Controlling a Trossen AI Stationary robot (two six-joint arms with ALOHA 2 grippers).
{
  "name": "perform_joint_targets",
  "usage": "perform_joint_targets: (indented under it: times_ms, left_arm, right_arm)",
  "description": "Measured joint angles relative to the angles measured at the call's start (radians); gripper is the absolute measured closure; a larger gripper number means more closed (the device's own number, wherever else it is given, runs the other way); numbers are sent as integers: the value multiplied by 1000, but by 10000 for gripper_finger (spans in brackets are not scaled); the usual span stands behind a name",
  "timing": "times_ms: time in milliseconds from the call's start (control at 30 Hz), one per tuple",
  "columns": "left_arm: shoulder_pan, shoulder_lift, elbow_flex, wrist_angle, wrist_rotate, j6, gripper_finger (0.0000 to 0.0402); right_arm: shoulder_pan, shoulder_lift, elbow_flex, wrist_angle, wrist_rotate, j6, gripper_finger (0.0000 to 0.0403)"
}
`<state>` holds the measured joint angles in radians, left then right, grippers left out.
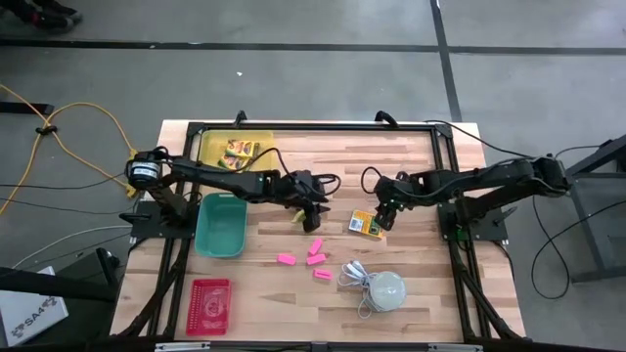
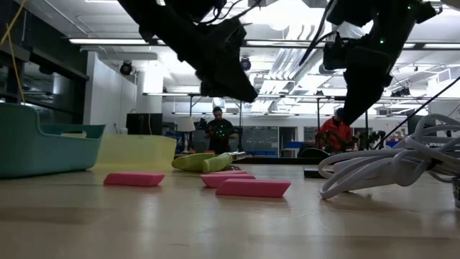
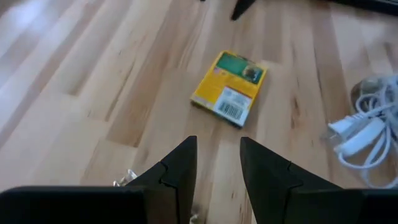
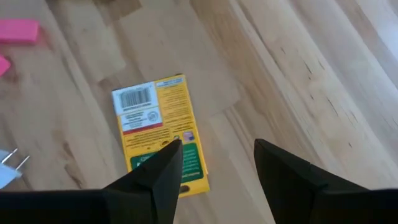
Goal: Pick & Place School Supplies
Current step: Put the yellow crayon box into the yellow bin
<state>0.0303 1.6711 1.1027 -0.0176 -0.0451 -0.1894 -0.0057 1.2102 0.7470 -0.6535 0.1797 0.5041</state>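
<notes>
High view shows both dark arms stretched inward over the wooden counter (image 1: 411, 284), meeting near the middle of the frame. The left arm reaches from the left edge, its left pincer (image 1: 313, 217) pointing down toward the centre; in the left wrist view its two fingers stand a little apart with nothing between them. The right arm comes in from the right edge, bent at the elbow, and its right pincer (image 1: 384, 213) hangs just above a yellow-and-green box (image 1: 367, 224) lying flat right of centre. In the right wrist view the fingers are about half open and empty, and the box (image 4: 160, 132) sits ahead and mostly to the left of them, barcode side up, one corner hidden behind a finger.

Two more yellow-and-green boxes (image 1: 240, 149) lie in the yellow tray (image 1: 210, 147) at upper left. A lime-green-handled tool (image 1: 296, 214) rests just beside the left pincer. Four pink blocks (image 1: 315, 259) are scattered below centre, near the white dome (image 1: 384, 289) with its cord. A teal bin (image 1: 221, 224) and a red basket (image 1: 209, 305) sit at left.
</notes>
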Motion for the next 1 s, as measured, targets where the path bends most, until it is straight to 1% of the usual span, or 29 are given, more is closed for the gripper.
perform_joint_targets:
  times_ms: [67, 167, 1000]
  left_arm:
    - [0, 12, 2, 38, 13, 21, 285]
    - [0, 12, 0, 49, 42, 32, 285]
    - [0, 11, 0, 41, 44, 33, 285]
  right_arm:
    - [-9, 0, -3, 0, 0, 18, 213]
    - [-18, 0, -4, -3, 0, 42, 213]
    - [-23, 0, -4, 16, 1, 42, 213]
